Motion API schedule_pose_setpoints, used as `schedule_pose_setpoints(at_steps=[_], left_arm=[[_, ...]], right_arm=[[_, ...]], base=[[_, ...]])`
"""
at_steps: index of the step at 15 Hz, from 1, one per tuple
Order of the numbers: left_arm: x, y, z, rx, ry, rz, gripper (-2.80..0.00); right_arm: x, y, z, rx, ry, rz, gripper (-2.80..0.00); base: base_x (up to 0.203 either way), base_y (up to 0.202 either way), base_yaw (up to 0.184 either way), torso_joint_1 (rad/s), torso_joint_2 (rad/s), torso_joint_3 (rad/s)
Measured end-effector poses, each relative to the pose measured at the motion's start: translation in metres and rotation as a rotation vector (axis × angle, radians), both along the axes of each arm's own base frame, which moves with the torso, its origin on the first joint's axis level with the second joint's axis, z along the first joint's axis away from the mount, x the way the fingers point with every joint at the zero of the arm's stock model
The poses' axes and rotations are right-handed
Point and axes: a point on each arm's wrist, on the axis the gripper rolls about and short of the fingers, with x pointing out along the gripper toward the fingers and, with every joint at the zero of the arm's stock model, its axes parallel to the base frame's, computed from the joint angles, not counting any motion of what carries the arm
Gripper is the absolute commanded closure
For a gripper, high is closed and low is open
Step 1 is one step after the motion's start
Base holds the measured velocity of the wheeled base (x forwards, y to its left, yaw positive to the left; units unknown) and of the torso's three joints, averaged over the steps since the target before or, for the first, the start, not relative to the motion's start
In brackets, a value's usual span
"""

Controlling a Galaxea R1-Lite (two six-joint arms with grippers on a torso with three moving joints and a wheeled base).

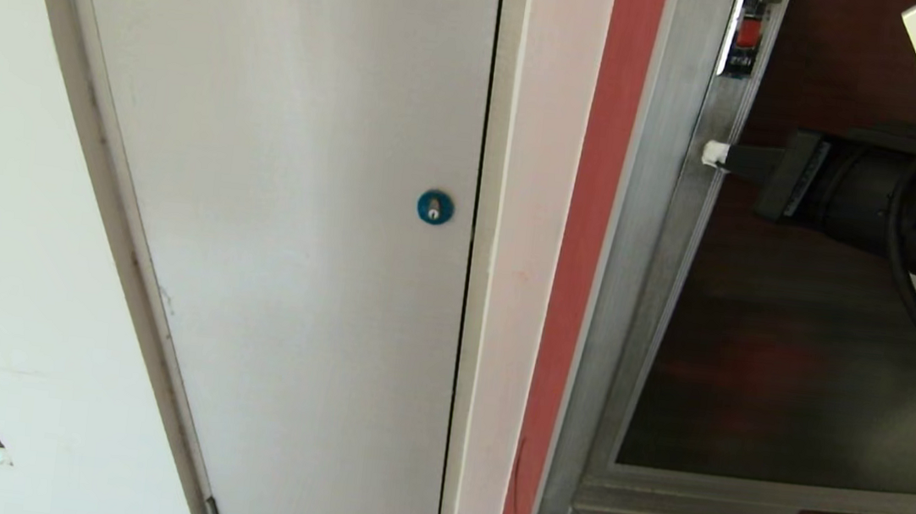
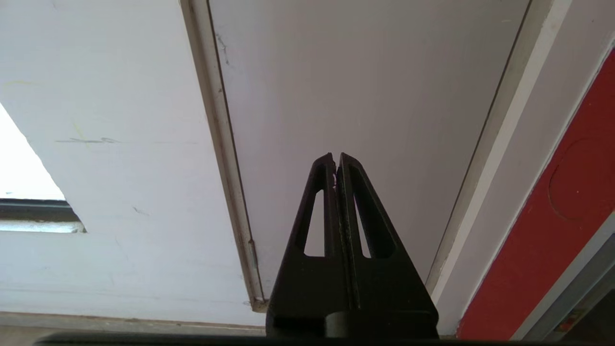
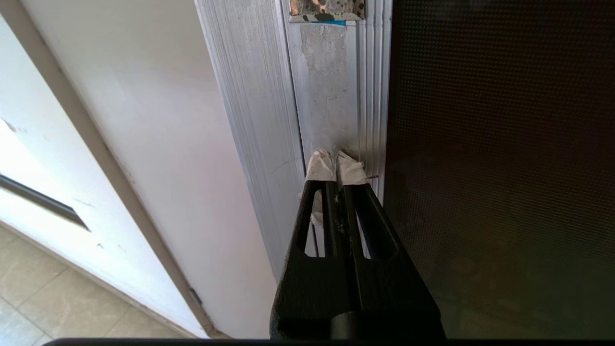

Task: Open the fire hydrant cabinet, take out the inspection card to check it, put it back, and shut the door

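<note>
**Closed fingertips at the door frame: pressing or prying at the latch edge**

The fire hydrant cabinet (image 1: 637, 250) fills the right of the head view, its red edge strip running down beside a plain white panel door (image 1: 278, 187) with a blue round lock (image 1: 435, 207) on the left. The door (image 1: 797, 352) of the cabinet, dark tinted glass in a silver frame, looks flush in its frame; I cannot tell whether it is fully latched. Nothing of the red interior shows, and the inspection card is on the outside of the glass, mostly hidden behind the right arm.

The right gripper (image 3: 335, 166) reaches in from the right, clenched on nothing, its taped tips meeting the silver frame stile just beside the glass. Above them in the head view sits the small red latch (image 1: 749, 34), well apart from the tips.

Whether this step is the opening or the final push shut cannot be read here. For opening, I judge the tips must work the latch or catch the frame's outer lip, since pushing flat on the stile would only seat the door harder. The tape should help grip on smooth metal; a slow, steady motion keeps the tips from skidding onto the glass.

The left gripper (image 2: 336, 161) is parked low before the white panel, fingers pressed together, holding nothing.
</note>
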Motion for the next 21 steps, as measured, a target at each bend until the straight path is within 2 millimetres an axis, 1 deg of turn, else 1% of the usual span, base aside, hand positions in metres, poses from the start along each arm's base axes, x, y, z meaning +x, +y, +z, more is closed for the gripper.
schedule_pose_setpoints(at_steps=[4,6,8,10,13,16,18,21], left_arm=[[0.0,0.0,0.0,0.0,0.0,0.0,0.0],[0.0,0.0,0.0,0.0,0.0,0.0,0.0],[0.0,0.0,0.0,0.0,0.0,0.0,0.0],[0.0,0.0,0.0,0.0,0.0,0.0,0.0],[0.0,0.0,0.0,0.0,0.0,0.0,0.0],[0.0,0.0,0.0,0.0,0.0,0.0,0.0],[0.0,0.0,0.0,0.0,0.0,0.0,0.0],[0.0,0.0,0.0,0.0,0.0,0.0,0.0]], right_arm=[[0.003,-0.002,-0.001,-0.004,0.003,-0.026,0.0],[-0.003,-0.005,0.003,0.0,-0.011,-0.033,0.0],[-0.015,-0.008,0.013,0.013,-0.043,-0.023,0.0],[-0.032,-0.012,0.025,0.034,-0.088,0.021,0.0],[-0.053,-0.02,0.051,0.065,-0.117,0.071,0.0],[-0.068,-0.025,0.085,0.101,-0.175,0.105,0.0],[-0.067,-0.025,0.104,0.116,-0.214,0.113,0.0],[-0.052,-0.019,0.12,0.129,-0.253,0.114,0.0]], base=[[0.0,0.0,0.0,0.0,0.0,0.0],[0.0,0.0,0.0,0.0,0.0,0.0],[0.0,0.0,0.0,0.0,0.0,0.0],[0.0,0.0,0.0,0.0,0.0,0.0],[0.0,0.0,0.0,0.0,0.0,0.0],[0.0,0.0,0.0,0.0,0.0,0.0],[0.0,0.0,0.0,0.0,0.0,0.0],[0.0,0.0,0.0,0.0,0.0,0.0]])
